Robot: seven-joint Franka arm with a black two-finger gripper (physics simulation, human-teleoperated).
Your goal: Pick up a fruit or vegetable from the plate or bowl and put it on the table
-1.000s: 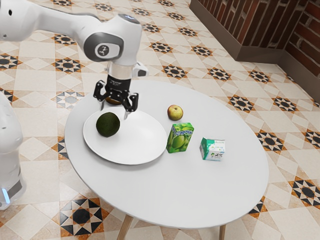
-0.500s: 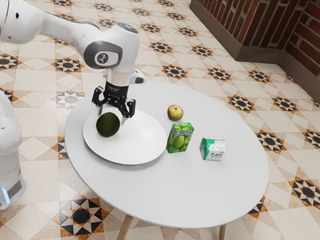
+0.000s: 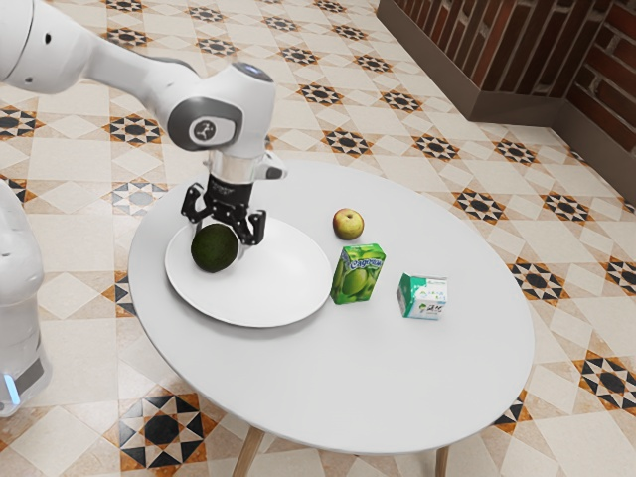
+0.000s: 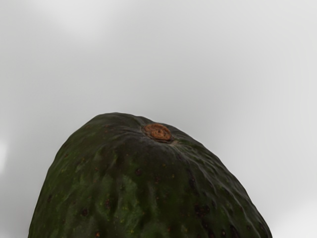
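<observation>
Fingers (image 3: 256,229) of the black two-finger hand (image 3: 221,236) stand apart, astride the upper side of a dark green, rough-skinned avocado (image 3: 215,247), with no clamp on it that shows. Take twelve o'clock as the exterior view's top: the avocado sits at about ten o'clock on the round, glossy white plate (image 3: 268,308). In the wrist view its round brown stem scar (image 4: 158,132) faces the camera, so the hand looks to be over the stem end.

The step now, as I judge it, is to settle the grip. I should centre the avocado between the fingers, sink until the pads pass its widest part, then close evenly; a pinch high on that curved end could squeeze it out and roll it. I must also keep the fingertips from pressing on the plate.

Beyond the plate, a red-and-yellow apple (image 3: 348,224) lies at two o'clock, a green juice carton (image 3: 358,273) stands at three, and a small white-and-green carton (image 3: 423,296) is between three and four. After a straight lift over the rim, six o'clock on the pale grey round table (image 3: 308,388) seems the safest landing: lower gently and release only once the avocado rests steady.
</observation>
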